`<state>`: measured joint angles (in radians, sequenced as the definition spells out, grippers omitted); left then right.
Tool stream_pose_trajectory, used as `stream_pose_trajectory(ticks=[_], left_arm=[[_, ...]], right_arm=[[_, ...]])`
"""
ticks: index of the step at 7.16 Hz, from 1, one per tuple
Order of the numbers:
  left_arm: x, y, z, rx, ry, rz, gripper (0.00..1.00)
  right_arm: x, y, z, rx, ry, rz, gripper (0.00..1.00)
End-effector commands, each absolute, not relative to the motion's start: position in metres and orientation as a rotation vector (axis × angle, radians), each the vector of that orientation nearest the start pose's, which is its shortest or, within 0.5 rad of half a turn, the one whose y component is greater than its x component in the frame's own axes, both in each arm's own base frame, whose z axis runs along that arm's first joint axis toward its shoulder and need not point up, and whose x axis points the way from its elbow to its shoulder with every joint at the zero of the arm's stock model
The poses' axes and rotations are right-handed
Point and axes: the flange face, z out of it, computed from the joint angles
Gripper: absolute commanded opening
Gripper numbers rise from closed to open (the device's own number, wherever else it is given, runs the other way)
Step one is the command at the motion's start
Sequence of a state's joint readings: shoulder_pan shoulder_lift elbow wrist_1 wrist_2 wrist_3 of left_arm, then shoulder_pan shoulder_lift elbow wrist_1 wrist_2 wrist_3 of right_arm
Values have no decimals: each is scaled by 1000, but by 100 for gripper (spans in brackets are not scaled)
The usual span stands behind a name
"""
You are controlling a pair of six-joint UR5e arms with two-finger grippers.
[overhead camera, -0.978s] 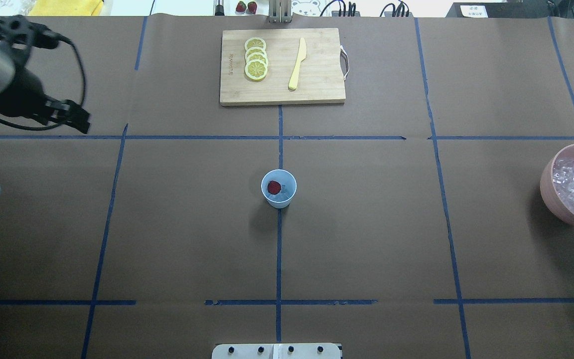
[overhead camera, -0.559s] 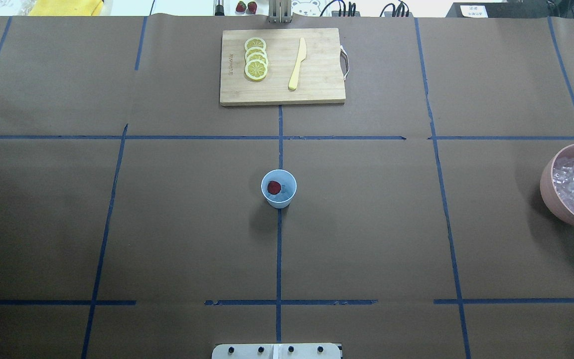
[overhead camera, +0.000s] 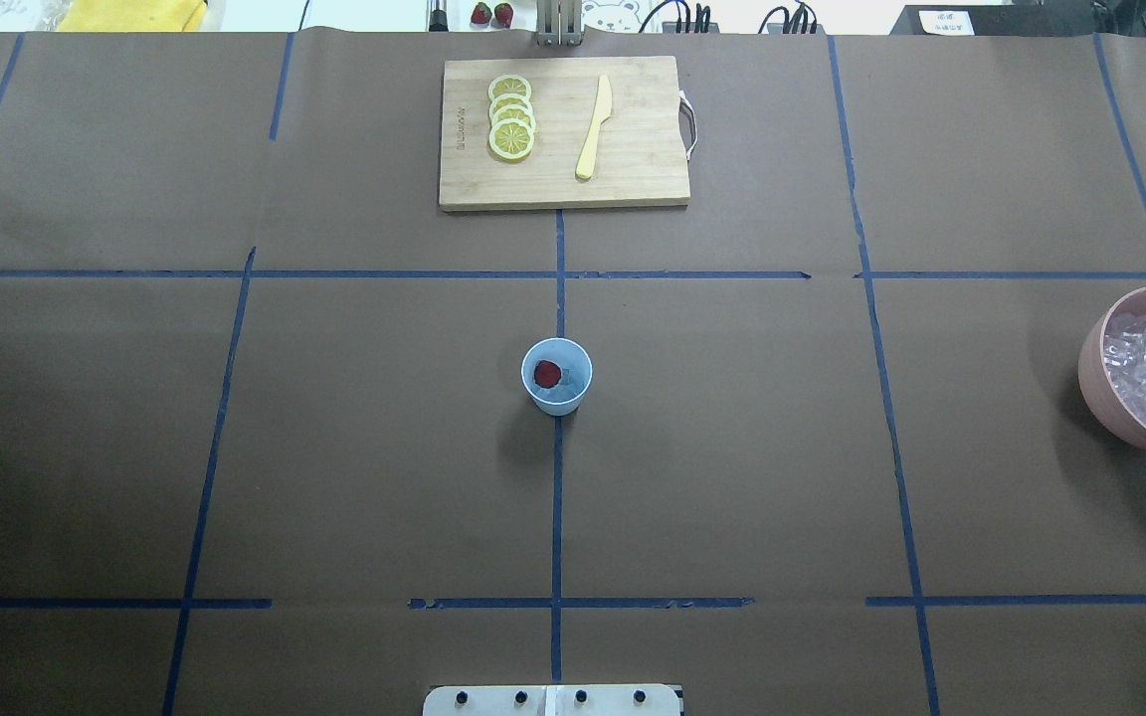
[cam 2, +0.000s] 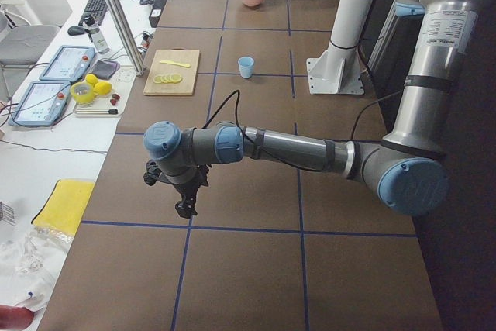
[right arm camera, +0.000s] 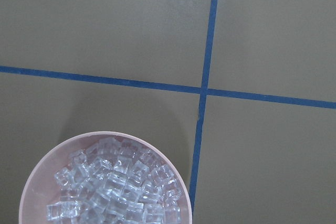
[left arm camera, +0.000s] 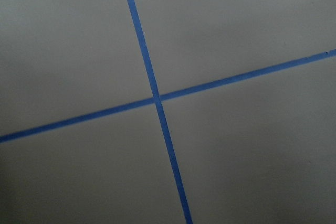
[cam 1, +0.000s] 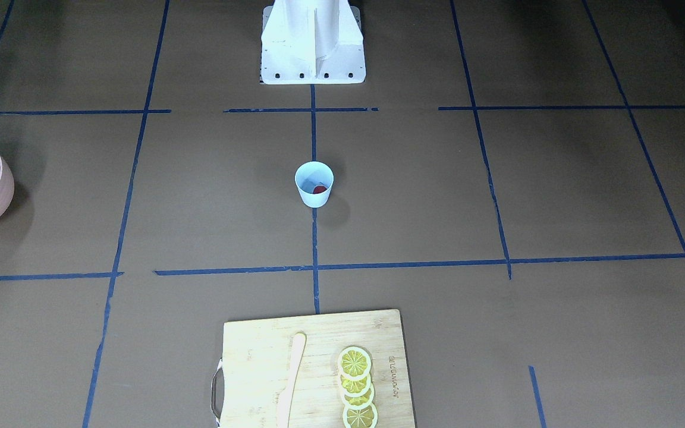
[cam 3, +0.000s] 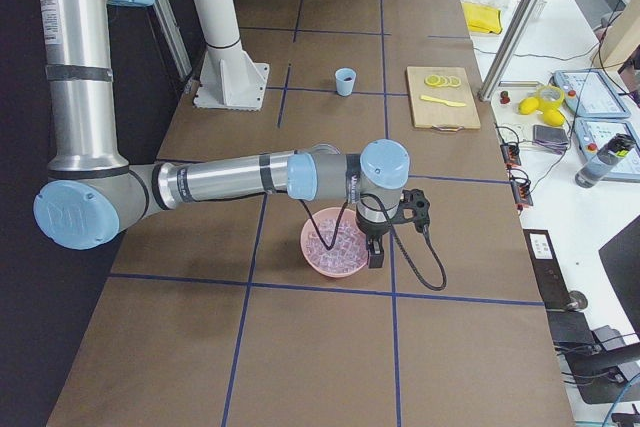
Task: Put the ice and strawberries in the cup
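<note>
Left gripper [cam 2: 186, 198] hangs over bare brown paper in the left-end view; I can't tell how wide it stands. From the right end, the right gripper [cam 3: 378, 247] hovers over the pink bowl [cam 3: 330, 269] of ice [cam 3: 335, 243], its opening just as unclear. Overhead, the cup [overhead camera: 563, 403] stands at the table's centre on the tape line, with the strawberry [overhead camera: 547, 374] inside.
</note>
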<state>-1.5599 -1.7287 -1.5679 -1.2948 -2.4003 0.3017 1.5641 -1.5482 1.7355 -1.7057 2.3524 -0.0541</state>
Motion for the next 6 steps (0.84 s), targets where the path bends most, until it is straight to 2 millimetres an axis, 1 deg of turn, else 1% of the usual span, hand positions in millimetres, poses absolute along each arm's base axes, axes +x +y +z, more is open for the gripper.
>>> stream_pose_trajectory(ticks=[1, 2, 4, 5, 6], left_arm=[[-54, -536, 589, -5, 844, 192, 100], [-54, -521, 598, -5, 848, 194, 100], [-54, -519, 594, 12, 846, 204, 100], [-54, -518, 595, 11, 849, 205, 100], [-54, -507, 606, -3, 848, 200, 100]], right_arm=[[60, -499, 578, 66, -779, -75, 99], [59, -499, 578, 65, -780, -75, 99], [59, -499, 582, 60, -778, -73, 99], [60, -498, 583, 60, -775, -74, 99], [60, -497, 585, 59, -772, -75, 99]])
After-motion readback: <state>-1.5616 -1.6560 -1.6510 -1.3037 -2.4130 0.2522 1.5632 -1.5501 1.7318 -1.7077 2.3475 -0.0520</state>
